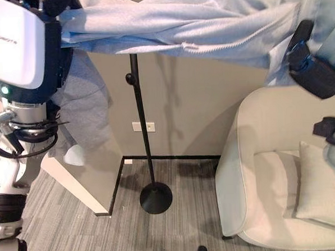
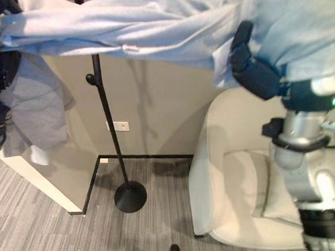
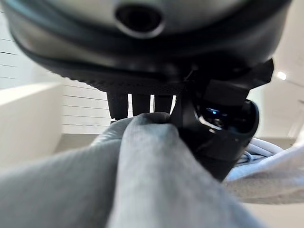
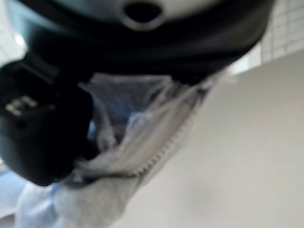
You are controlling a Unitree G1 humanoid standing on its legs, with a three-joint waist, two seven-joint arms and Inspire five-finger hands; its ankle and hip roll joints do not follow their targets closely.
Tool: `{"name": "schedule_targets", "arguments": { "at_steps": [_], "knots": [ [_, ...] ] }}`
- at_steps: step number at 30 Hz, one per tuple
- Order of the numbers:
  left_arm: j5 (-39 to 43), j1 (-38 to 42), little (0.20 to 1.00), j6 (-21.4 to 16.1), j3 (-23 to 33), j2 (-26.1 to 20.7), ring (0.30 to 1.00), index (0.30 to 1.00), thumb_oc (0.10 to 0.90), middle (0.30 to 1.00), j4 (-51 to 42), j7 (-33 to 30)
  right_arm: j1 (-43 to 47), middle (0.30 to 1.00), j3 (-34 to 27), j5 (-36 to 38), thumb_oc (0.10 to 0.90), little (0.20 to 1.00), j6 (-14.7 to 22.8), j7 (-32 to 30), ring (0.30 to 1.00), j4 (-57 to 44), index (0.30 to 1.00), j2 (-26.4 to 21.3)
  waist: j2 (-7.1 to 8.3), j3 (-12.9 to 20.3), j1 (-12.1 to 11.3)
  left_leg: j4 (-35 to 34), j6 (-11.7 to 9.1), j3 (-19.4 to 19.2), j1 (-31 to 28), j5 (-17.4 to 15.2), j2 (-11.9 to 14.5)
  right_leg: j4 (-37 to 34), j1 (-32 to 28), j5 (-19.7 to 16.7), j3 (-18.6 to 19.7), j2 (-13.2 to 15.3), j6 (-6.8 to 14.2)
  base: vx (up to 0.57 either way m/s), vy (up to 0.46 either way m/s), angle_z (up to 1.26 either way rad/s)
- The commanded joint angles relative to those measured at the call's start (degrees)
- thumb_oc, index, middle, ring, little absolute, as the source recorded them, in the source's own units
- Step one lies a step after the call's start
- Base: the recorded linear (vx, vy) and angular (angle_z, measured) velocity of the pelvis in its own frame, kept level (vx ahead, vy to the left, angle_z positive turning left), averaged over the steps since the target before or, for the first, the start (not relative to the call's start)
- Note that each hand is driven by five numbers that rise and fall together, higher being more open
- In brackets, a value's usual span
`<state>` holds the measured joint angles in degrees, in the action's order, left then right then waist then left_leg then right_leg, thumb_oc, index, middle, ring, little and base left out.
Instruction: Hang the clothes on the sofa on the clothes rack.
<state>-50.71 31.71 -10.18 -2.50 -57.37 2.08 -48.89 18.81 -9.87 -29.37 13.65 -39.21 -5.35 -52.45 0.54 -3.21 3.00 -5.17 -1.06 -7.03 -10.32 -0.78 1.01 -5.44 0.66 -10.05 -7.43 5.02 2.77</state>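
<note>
A light blue-grey garment (image 1: 179, 23) hangs stretched between my two raised hands, with a sleeve (image 1: 85, 113) drooping at the left. My left hand (image 1: 59, 49) is shut on one end; in the left wrist view its fingers (image 3: 142, 102) and thumb pinch a fold of the cloth (image 3: 142, 180). My right hand (image 2: 254, 70) is shut on the other end, the cloth (image 4: 142, 142) bunched against its thumb (image 4: 42, 133). The black clothes rack's pole (image 1: 142, 121) rises just behind the garment from a round base (image 1: 156, 197). The cream sofa (image 1: 258, 149) stands at the right.
A pale cushion (image 1: 322, 185) lies on the sofa seat. A beige wall block (image 1: 86, 175) juts out at the left beside the rack. A wall socket (image 1: 143, 127) sits behind the pole. Grey carpet (image 1: 77, 231) lies around the rack's base.
</note>
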Motion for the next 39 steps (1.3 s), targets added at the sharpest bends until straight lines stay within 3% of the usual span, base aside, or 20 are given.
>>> {"name": "schedule_targets", "arguments": {
  "at_steps": [1,6,12,15,22,26,29,33,39],
  "knots": [
    [6.1,8.2,0.3,11.3,2.1,-6.0,0.3,0.3,0.4,0.3,16.4,0.5,1.9,0.3,-1.9,7.5,0.4,0.3,-5.5,0.8,0.3,11.8,0.3,-5.9,0.81,7.2,-1.4,0.2,-0.8,0.7,4.9,-1.5,0.5,2.5,-3.5,7.9,0.4,2.9,6.0,0.05,-0.069,-0.07],
    [7.9,13.1,0.3,12.8,-7.4,-9.8,0.3,0.3,0.4,0.3,30.1,4.2,6.5,0.3,6.3,11.2,0.4,0.3,-4.7,6.2,0.3,18.6,0.3,-8.2,0.93,7.5,-1.6,0.2,-1.6,1.0,4.8,-1.4,1.4,1.2,-4.5,8.0,-0.2,2.3,5.9,0.04,-0.051,0.0],
    [9.8,12.2,0.3,12.8,-9.5,-12.3,0.3,0.3,0.4,0.3,37.3,6.5,9.1,0.3,10.6,12.3,0.4,0.3,-4.5,9.1,0.3,21.8,0.3,-9.5,1.16,7.6,-2.0,0.2,-2.2,1.1,4.5,-1.5,2.2,0.8,-4.9,8.7,-0.3,1.9,5.7,0.04,-0.021,0.01],
    [10.4,12.3,0.3,12.5,-10.6,-12.7,0.3,0.3,0.4,0.3,39.5,7.2,10.7,0.3,12.3,12.6,0.4,0.3,-4.4,9.5,0.3,23.1,0.3,-9.9,1.21,7.6,-2.0,0.2,-2.4,1.0,4.4,-1.4,2.4,0.8,-4.9,8.8,-0.2,1.8,5.6,0.05,-0.018,0.07],
    [12.8,21.6,0.3,11.4,-21.6,-12.6,0.3,0.3,0.4,0.3,50.0,9.5,19.0,0.3,19.6,15.8,0.4,0.3,-4.9,9.1,0.3,31.6,0.3,-10.5,0.87,7.0,-1.8,0.2,-3.0,1.0,5.1,-1.1,3.0,0.7,-4.2,8.7,-0.1,1.6,5.6,0.05,0.0,0.04],
    [13.5,23.0,0.3,11.2,-23.5,-11.8,0.3,0.3,0.4,0.3,52.2,10.0,21.0,0.3,21.5,16.4,0.4,0.3,-5.2,9.0,0.3,34.5,0.3,-10.2,0.89,6.7,-1.7,0.2,-3.1,1.0,5.3,-1.0,3.1,0.7,-4.0,8.6,-0.1,1.5,5.6,0.02,0.004,0.01],
    [14.1,23.6,0.3,10.7,-25.2,-9.1,0.3,0.3,0.4,0.3,53.6,10.9,22.7,0.3,23.7,17.3,0.4,0.3,-5.5,9.5,0.3,37.8,0.3,-9.3,1.08,6.3,-1.7,0.2,-3.2,1.0,5.6,-1.0,3.2,0.7,-3.7,8.6,-0.1,1.5,5.6,0.0,0.0,0.0],
    [14.6,19.8,0.3,10.6,-23.4,-3.1,0.3,0.3,0.4,0.3,51.4,11.5,21.3,0.3,25.0,18.0,0.4,0.3,-6.2,11.0,0.3,39.7,0.3,-5.5,1.47,5.4,-1.6,0.2,-3.2,1.3,6.0,-0.9,3.4,0.6,-3.5,8.8,-0.1,1.4,5.3,0.01,-0.001,0.02],
    [17.3,11.6,0.3,9.1,-21.0,9.9,0.3,0.3,0.4,0.3,51.6,12.8,15.3,0.3,26.4,21.2,0.4,0.3,-5.8,14.2,0.3,45.2,0.3,6.0,1.76,3.4,-1.4,0.2,-3.3,1.9,7.6,-0.4,3.6,0.5,-2.2,8.7,-0.2,1.2,5.0,-0.02,-0.006,0.01]
  ]
}}
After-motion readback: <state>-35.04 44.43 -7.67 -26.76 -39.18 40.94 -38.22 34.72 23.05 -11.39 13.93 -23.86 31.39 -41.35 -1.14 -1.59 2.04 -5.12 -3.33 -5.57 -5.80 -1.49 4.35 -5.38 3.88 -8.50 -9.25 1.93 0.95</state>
